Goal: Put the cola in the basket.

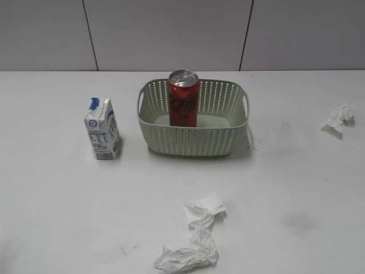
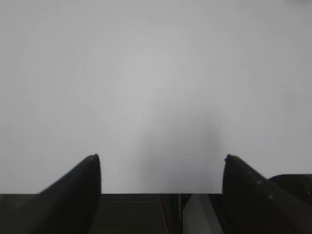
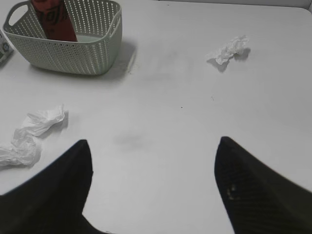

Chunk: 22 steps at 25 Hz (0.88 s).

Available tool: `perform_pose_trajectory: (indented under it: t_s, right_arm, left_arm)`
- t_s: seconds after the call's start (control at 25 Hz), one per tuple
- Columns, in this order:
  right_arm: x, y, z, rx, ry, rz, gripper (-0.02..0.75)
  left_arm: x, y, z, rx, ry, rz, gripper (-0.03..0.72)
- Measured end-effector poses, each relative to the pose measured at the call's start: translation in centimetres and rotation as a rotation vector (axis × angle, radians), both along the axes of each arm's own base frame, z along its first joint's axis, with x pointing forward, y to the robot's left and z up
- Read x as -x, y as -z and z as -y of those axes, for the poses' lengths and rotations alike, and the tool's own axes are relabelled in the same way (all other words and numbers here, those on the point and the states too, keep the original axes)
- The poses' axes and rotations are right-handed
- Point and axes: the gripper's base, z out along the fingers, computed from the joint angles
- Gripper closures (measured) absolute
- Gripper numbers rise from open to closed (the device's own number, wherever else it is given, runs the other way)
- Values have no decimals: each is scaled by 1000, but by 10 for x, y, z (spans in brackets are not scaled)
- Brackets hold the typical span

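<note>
The red cola (image 1: 183, 99) stands upright inside the pale green basket (image 1: 194, 140) at the table's far middle. Its silver top rises above the basket's rim. Both also show at the top left of the right wrist view, the cola (image 3: 54, 19) in the basket (image 3: 73, 51). My right gripper (image 3: 153, 148) is open and empty over bare table, well away from the basket. My left gripper (image 2: 161, 158) is open and empty above the table's edge. Neither arm shows in the exterior view.
A white-and-blue milk carton (image 1: 102, 129) stands left of the basket. Crumpled white tissue (image 1: 195, 240) lies at the front middle, also seen in the right wrist view (image 3: 29, 134). Another tissue wad (image 1: 340, 117) lies at the far right, also in the right wrist view (image 3: 228, 49).
</note>
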Motion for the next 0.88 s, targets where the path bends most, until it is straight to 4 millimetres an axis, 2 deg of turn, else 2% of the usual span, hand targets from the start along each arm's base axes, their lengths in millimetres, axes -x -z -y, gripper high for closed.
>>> perform_pose_trajectory:
  t_s: [0.16, 0.36, 0.88]
  right_arm:
    - [0, 0, 0, 0, 0, 0, 148]
    - [0, 0, 0, 0, 0, 0, 148]
    - [0, 0, 0, 0, 0, 0, 148]
  left_arm:
    - [36, 14, 1, -4, 0, 73, 99]
    - [68, 19, 2, -8, 0, 209, 99]
    - [124, 14, 5, -7, -1, 605, 99]
